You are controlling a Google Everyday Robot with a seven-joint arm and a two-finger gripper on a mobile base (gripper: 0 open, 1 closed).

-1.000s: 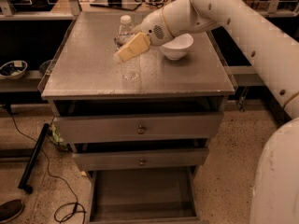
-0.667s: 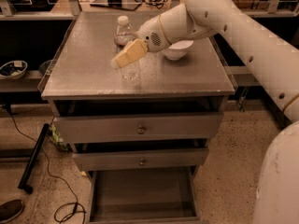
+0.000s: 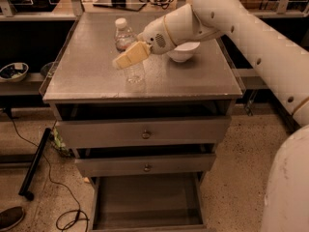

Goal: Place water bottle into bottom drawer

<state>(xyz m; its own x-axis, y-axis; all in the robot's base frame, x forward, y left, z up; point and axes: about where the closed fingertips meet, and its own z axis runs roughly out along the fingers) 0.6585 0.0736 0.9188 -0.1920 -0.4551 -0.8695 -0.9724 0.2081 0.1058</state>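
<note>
One water bottle [image 3: 123,35] stood tilting left near the front middle of the cabinet top [image 3: 198,79], left of a white bowl [image 3: 182,52]. My gripper [image 3: 121,62] hovered just beside its near side; spread or closed, I couldn't tell. The bottom drawer [image 3: 145,197] sat pulled out.

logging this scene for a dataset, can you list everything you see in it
small clear ribbed plastic water bottle: 1, clear with white cap, tilting left near the front middle of the cabinet top
round bowl: 1, white, on the cabinet top right of the bottle
metal cabinet: 1, grey, centre
upper drawers with round knobs: 2, grey, above the bottom drawer
bottom drawer: 1, grey, pulled open
straight bar: 1, black, on the floor at left
shoe: 1, dark, bottom left corner
robot arm: 1, white, reaching in from the right
gripper: 1, tan, over the cabinet top, in front of the bottle
</note>
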